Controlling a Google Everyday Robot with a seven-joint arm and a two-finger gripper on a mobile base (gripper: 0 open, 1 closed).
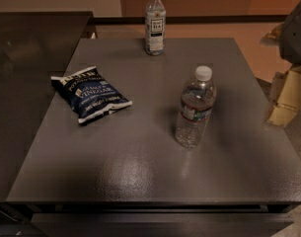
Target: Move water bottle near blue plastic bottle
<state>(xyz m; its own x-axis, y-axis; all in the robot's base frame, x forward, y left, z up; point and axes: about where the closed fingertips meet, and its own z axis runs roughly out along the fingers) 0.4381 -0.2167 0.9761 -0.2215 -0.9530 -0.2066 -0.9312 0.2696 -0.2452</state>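
Note:
The water bottle (194,110) is wide, clear and ribbed, with a white cap and a dark red and teal label band. It stands upright right of the table's middle. The blue plastic bottle (154,22) is slim, with a white cap and a tall white label. It stands upright at the table's far edge, well apart from the water bottle. My gripper (289,97) hangs at the right edge of the view, off the table's right side, to the right of the water bottle and not touching it.
A dark blue chip bag (90,94) lies flat on the left part of the grey table (140,167). A darker glass-topped surface (21,58) adjoins the table on the left. Bare floor (253,48) lies beyond the far right corner.

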